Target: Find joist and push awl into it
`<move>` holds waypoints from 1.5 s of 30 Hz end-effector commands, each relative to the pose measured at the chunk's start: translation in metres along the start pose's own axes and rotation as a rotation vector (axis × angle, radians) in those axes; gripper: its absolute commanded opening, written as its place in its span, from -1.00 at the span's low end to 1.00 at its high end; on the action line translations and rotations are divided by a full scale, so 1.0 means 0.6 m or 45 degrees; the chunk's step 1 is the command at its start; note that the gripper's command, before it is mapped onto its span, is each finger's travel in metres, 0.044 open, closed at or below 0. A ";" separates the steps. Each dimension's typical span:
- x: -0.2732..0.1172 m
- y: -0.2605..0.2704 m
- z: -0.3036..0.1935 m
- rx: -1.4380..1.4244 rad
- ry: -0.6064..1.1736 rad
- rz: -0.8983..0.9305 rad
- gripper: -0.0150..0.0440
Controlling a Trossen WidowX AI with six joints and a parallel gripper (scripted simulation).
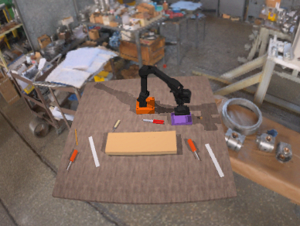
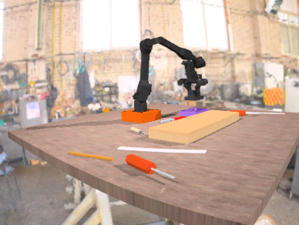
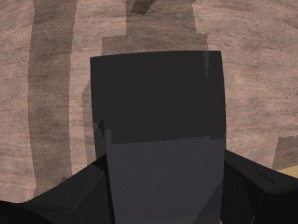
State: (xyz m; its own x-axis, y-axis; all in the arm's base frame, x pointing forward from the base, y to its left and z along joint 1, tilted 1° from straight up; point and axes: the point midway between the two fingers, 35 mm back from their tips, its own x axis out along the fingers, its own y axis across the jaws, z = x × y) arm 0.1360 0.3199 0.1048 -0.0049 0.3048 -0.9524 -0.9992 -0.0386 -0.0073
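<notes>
My gripper [image 1: 182,106] [image 2: 193,92] [image 3: 162,155] is shut on the stud finder [image 1: 182,113] [image 2: 193,98] [image 3: 157,95], a black block. It holds the block above the purple tray [image 1: 182,122] [image 2: 185,113], with a gap to the tray in the exterior view. The tray does not show in the wrist view, where the block covers the middle. The tan floor panel [image 1: 141,144] [image 2: 193,125] [image 3: 291,173] lies in front; no hole is visible in it. The awl [image 1: 117,124] [image 2: 136,130], with a pale handle, lies behind the panel's left part in the top view.
A red-handled tool [image 1: 158,121] [image 2: 169,120] lies between awl and tray. Orange screwdrivers [image 1: 73,155] [image 1: 192,145] and white strips [image 1: 93,152] [image 1: 214,160] lie on both sides of the panel. A yellow stick [image 1: 76,137] [image 2: 91,156] is far left. A small tan piece [image 1: 201,118] lies right of the tray.
</notes>
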 end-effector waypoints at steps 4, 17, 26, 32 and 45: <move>0.019 -0.002 -0.003 0.007 -0.004 -0.008 -0.49; 0.058 -0.002 -0.014 0.007 -0.003 -0.008 -0.49; 0.084 -0.001 -0.023 0.007 -0.003 -0.008 -0.49; 0.098 0.000 -0.029 0.007 -0.003 -0.008 -0.49; 0.126 0.000 -0.038 0.007 -0.003 -0.008 -0.49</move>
State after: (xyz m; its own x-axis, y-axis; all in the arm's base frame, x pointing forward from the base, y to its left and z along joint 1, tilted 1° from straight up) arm 0.1358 0.3208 0.0297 -0.0051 0.3049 -0.9524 -0.9992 -0.0389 -0.0071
